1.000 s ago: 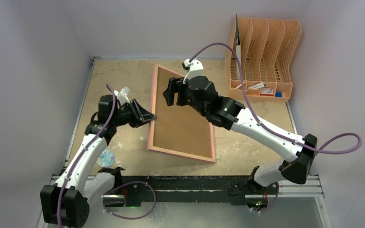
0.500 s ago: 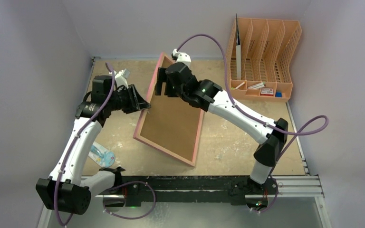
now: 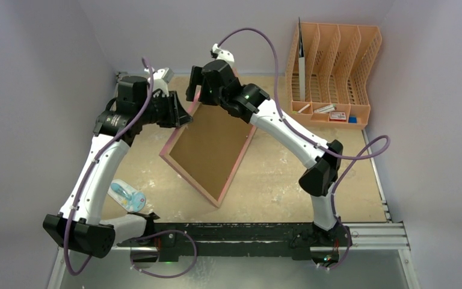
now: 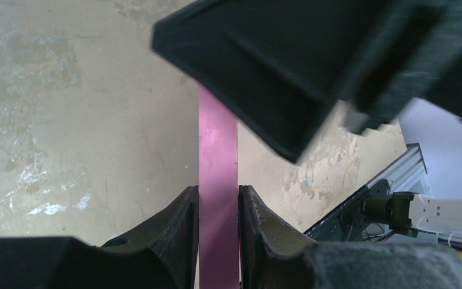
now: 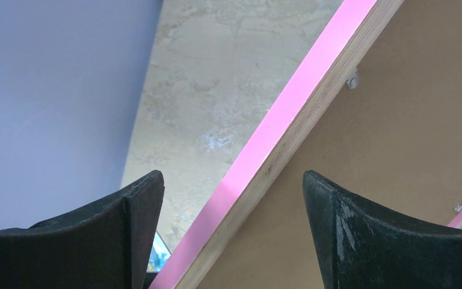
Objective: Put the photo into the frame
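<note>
1. The worktop (image 3: 301,180) carries the job. An orange file rack (image 3: 334,66) stands at its far right corner.
2. The frame (image 5: 272,129) lies over the far left part of the worktop, back side up, and its long side runs from the far edge toward the near middle. A brown backing board (image 3: 207,147) fills it. Its far end looks lifted, but we cannot tell whether the near corner touches the worktop.
3. The left hand (image 4: 218,195) is clamped on the frame's thin pink edge, with one finger on each face.
4. The right hand (image 3: 195,90) hovers at the frame's far corner with its fingers wide apart, holding nothing.
5. A small blue-and-white item (image 3: 127,197) lies by the near left corner. We cannot make out what it is.
6. We cannot see the photo in any view, so it may sit under the backing board or be out of sight.
7. We judge the step in hand to be turning or steadying the frame. The next move calls for a firm left grip so the frame cannot swing. Meanwhile the right hand should either close squarely on the far edge or pull clear without knocking it.
</note>
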You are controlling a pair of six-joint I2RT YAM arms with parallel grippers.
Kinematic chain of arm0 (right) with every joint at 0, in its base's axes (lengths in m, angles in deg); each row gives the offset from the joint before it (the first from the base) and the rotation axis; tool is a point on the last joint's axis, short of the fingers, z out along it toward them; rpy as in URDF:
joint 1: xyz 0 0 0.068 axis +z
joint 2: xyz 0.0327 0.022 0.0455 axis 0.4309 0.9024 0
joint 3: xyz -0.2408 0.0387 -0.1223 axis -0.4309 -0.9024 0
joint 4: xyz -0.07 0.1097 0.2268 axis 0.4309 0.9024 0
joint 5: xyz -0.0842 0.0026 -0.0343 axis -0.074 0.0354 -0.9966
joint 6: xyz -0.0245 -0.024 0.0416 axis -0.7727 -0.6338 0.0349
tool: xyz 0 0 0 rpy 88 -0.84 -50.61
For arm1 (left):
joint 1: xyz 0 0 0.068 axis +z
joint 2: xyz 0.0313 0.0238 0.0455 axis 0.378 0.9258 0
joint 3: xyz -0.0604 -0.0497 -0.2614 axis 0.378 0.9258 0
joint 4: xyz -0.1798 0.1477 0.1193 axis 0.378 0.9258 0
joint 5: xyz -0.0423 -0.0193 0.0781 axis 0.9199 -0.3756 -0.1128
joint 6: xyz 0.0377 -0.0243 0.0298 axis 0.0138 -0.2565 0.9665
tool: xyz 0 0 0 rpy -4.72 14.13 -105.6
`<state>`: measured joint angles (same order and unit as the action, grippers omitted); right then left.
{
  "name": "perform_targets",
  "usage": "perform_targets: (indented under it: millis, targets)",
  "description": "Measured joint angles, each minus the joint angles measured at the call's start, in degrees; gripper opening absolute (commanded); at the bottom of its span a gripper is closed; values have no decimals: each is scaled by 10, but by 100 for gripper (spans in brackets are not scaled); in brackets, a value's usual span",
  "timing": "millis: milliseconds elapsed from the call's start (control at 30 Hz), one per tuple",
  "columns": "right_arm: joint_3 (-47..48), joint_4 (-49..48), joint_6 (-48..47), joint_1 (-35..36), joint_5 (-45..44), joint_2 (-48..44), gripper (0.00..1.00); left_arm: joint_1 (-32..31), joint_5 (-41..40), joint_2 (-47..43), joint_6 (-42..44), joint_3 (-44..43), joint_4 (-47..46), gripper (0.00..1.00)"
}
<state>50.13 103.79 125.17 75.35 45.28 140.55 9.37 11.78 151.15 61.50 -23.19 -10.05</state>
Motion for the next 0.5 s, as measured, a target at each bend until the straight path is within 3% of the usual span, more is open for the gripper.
perform_targets:
  millis: [367, 500]
  targets:
    - [-64, 25, 31, -8, -21, -28, 77, -57, -27, 3, 41, -23, 0, 0]
    - [-76, 27, 47, -12, -20, -41, 69, -63, -28, 3, 51, -26, 2, 9]
